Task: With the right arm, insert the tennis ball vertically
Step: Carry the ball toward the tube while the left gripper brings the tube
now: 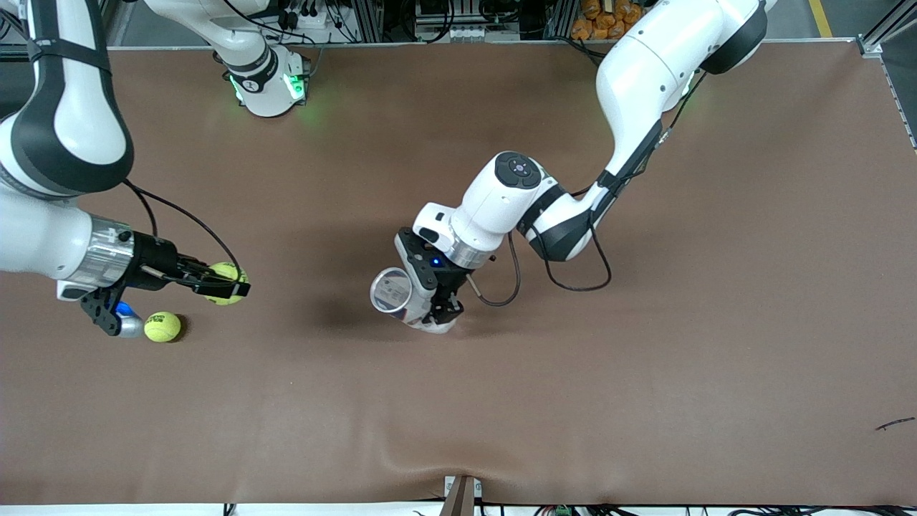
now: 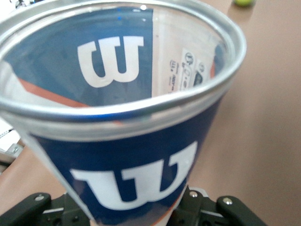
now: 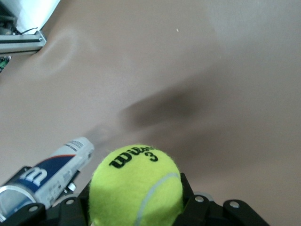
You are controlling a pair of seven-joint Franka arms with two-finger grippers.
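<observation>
Brown table (image 1: pixel 645 373) bears spare ball (image 1: pixel 162 327).

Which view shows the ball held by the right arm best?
The right wrist view: the held tennis ball fills the foreground between the right tool's fingers, its printed lettering readable. The front view shows this ball small and partly covered by the fingers. The left wrist view shows mostly the can.

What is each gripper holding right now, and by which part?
The right gripper is clamped across the middle of a tennis ball. The left gripper grips the ball can around its lower body, open mouth up.
</observation>
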